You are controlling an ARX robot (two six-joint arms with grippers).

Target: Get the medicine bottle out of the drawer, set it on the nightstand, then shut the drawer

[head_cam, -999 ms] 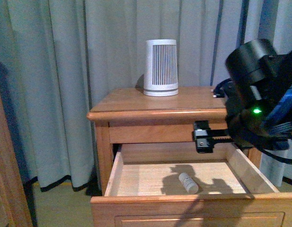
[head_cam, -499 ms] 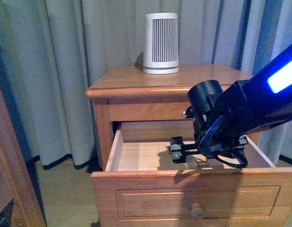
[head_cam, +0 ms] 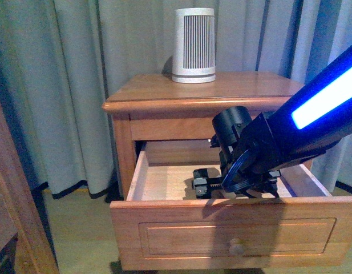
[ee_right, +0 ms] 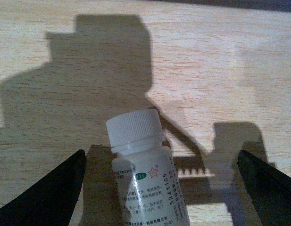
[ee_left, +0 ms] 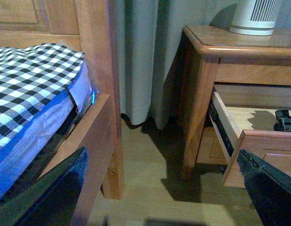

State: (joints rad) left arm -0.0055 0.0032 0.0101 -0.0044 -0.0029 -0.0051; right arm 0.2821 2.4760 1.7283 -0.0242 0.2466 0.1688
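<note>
The nightstand [head_cam: 210, 88] stands before a curtain, its upper drawer [head_cam: 233, 234] pulled out. My right gripper [head_cam: 205, 185] is down inside the drawer, open. In the right wrist view the medicine bottle [ee_right: 147, 174], white with a ribbed cap and printed label, lies on the pale drawer floor between the open right gripper's [ee_right: 159, 200] fingers [ee_right: 51, 193], touching neither. The front view hides the bottle behind the gripper. My left gripper [ee_left: 164, 197] is open and empty, low above the floor, left of the nightstand [ee_left: 239, 40] and open drawer [ee_left: 239, 141].
A white ribbed cone device [head_cam: 193, 45] stands at the back of the nightstand top. A wooden bed frame [ee_left: 98, 70] with checked bedding [ee_left: 32, 80] is left of the nightstand. Wooden furniture [head_cam: 16, 217] fills the left edge of the front view.
My right arm has come down and leftward from above the drawer into it. The bottle, visible on the drawer floor a second ago, is now hidden in the front view.
</note>
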